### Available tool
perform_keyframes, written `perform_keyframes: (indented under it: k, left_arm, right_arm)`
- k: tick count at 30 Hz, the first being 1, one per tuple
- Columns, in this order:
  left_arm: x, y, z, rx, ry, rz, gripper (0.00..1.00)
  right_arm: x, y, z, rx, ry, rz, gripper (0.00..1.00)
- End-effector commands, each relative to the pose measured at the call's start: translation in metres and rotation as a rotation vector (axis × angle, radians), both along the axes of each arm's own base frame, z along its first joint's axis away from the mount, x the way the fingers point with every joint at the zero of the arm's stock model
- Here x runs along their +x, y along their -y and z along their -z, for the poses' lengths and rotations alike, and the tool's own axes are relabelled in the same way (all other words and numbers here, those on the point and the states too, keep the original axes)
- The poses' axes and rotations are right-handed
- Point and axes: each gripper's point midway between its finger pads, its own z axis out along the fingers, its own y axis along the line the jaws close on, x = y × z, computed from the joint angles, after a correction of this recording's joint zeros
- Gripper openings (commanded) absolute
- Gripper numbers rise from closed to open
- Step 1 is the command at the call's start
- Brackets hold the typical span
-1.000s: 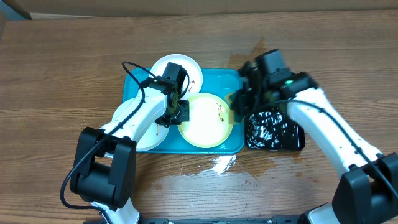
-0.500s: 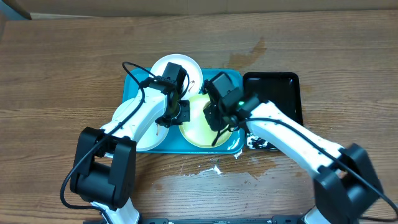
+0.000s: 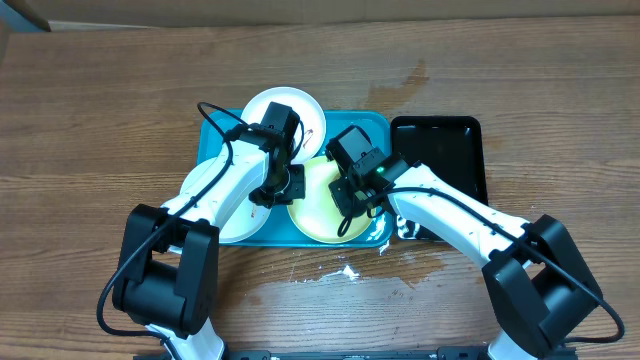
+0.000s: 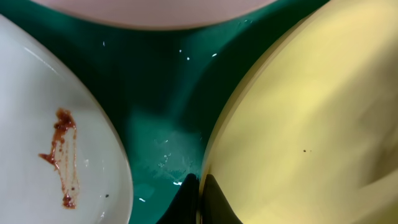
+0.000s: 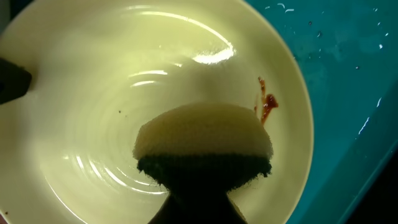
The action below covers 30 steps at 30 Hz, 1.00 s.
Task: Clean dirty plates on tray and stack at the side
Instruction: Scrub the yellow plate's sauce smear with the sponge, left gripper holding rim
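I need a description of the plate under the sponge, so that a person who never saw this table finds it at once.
Start at the turquoise tray in the middle of the wooden table; three round plates rest on it. Take the plate nearest the black tray, under the right gripper's sponge. Only it is lime-tinted; the two white plates beside it are not.

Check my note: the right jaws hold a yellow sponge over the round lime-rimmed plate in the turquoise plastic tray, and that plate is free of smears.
Wrong on the smears. The right wrist view shows a reddish-brown smear near the rim of the round lime-rimmed plate, just beside the yellow sponge. The rest of the note stands.
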Motion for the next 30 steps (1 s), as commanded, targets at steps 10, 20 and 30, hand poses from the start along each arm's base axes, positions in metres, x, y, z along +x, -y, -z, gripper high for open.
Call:
perform_keyframes:
  k: [10,20,30]
  left_arm:
    - [0.011,0.006,-0.01,-0.028,0.057,0.008,0.04]
    - [0.007,0.006,-0.01,-0.026,0.043,0.009,0.04]
    - [0.007,0.006,-0.009,-0.026,0.042,0.009,0.04]
  right_arm:
    - [-0.002,0.0,0.029,0.04,0.043,-0.01,0.04]
    - [0.019,-0.011,-0.012,0.065,0.131,-0.041,0.65]
    - [-0.013,0.007,-0.012,-0.008,-0.015,-0.054,0.62]
